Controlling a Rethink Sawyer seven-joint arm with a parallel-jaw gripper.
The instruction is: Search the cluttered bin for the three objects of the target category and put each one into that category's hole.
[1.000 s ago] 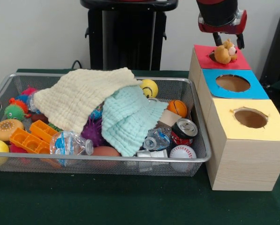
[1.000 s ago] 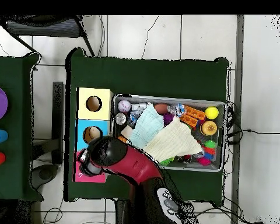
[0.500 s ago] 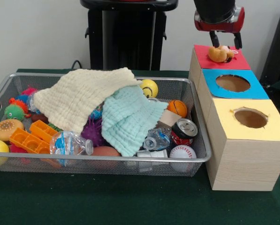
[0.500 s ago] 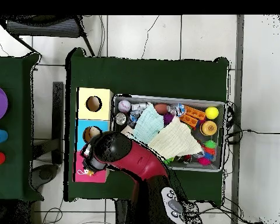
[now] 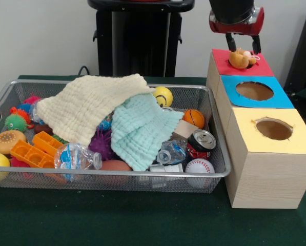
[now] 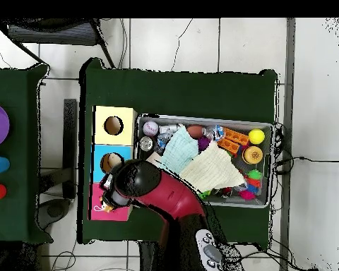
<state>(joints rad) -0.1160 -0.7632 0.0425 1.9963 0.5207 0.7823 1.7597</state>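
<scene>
A small tan and orange plush toy (image 5: 241, 58) lies on the red top of the far box (image 5: 260, 68), over its hole, and is not hanging from anything. My gripper (image 5: 242, 44) hovers just above it, open, one finger on each side and clear of the toy. In the overhead view the arm's head (image 6: 130, 185) covers most of the red box (image 6: 102, 214), and a bit of the toy (image 6: 107, 206) peeks out. The wire bin (image 5: 117, 173) holds mixed clutter under a cream cloth (image 5: 91, 105) and a mint cloth (image 5: 140, 130).
A blue-topped box (image 5: 280, 98) and a yellow-topped box (image 5: 296, 141), each with a round hole, stand in line with the red one. In the bin lie a smiley ball (image 5: 163, 96), basketball (image 5: 194, 118), can (image 5: 201, 142), baseball (image 5: 199, 166), bottle (image 5: 76, 156) and orange blocks (image 5: 37, 148).
The gripper stayed open, and the plush toy stayed on the red top. The gripper rose a little and shifted slightly left.
</scene>
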